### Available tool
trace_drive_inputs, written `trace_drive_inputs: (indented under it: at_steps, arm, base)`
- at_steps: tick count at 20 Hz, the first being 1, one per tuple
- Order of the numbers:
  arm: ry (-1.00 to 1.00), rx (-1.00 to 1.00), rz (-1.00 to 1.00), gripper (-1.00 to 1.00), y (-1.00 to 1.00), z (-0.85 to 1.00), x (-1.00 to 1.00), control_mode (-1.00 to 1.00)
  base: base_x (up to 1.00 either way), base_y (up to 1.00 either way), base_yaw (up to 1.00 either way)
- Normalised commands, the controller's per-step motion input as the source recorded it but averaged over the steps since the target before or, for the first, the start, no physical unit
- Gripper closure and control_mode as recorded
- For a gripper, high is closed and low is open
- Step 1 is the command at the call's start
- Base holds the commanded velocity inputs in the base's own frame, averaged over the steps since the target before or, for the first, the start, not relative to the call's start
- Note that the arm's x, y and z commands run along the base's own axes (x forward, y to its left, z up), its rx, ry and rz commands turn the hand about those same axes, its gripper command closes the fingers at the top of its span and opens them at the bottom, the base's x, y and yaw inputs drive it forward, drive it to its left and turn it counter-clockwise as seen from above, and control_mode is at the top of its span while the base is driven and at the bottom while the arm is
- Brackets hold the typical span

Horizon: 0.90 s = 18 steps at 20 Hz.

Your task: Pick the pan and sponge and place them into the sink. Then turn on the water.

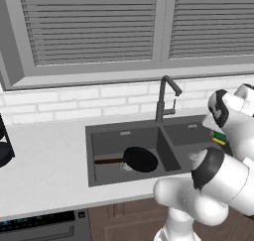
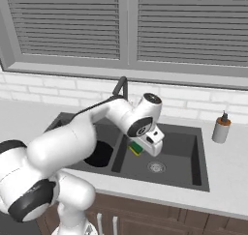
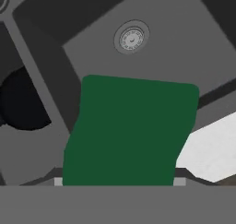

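Look at the hand view first: the sponge (image 3: 129, 131) sits right between the jaws, its green face spread wide just ahead of the camera, with the sink (image 3: 184, 38) floor and a round drain (image 3: 132, 38) below it. In the right base view, your gripper (image 2: 140, 150) hangs over the right basin, and the sponge (image 2: 136, 149) shows as a yellow and green block at its tip, so the jaws are pinching the sponge, held above the basin floor and not touching it. From the left base view the sponge (image 1: 219, 137) peeks out beside the arm. The pan (image 1: 140, 159) lies in the left basin, its handle pointing left, with the faucet (image 1: 165, 97) behind the divider.
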Motion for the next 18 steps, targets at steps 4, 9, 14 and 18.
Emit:
trace_drive_inputs:
  at_steps: [4,9,14,18]
  arm:
    - [0.12,0.0,0.19,1.0,0.97,0.17,0.2,-1.0]
    - [0.18,0.0,0.19,1.0,0.86,0.08,0.2,-1.0]
    - [0.14,0.0,0.17,1.0,0.86,0.06,0.19,-1.0]
    - [0.04,0.0,0.1,1.0,0.74,0.0,0.31,-1.0]
  base:
    - [0.0,0.0,0.0]
    - [0.0,0.0,0.0]
    - [0.0,0.0,0.0]
    - [0.0,0.0,0.0]
